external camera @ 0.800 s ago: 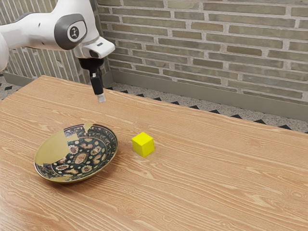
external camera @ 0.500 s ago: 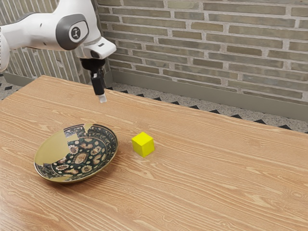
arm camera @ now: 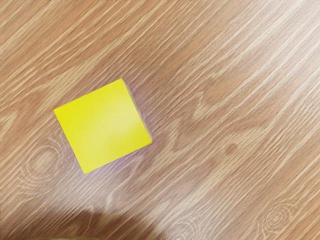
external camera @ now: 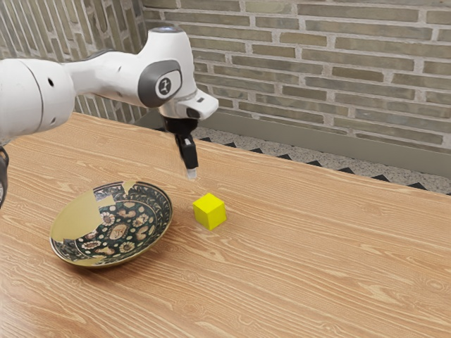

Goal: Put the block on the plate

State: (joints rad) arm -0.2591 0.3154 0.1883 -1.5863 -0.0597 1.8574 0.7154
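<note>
1. The exterior view looks from beside the arm (external camera: 106,74), set back, down across the table (external camera: 317,267) toward the brick wall (external camera: 338,70).
2. The wrist view faces down from its end, closer.
3. Both share the block (external camera: 209,211).

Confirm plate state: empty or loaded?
Empty. The exterior view shows the plate's patterned inside with nothing on it; the yellow block sits apart from it on the table.

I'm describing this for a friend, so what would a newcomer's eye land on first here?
Probably the bright yellow block, sitting on the wooden table. Next, the dark floral plate with its gold patch, beside the block toward the exterior view's left. Then the white arm, its pincer above the table near the block.
</note>
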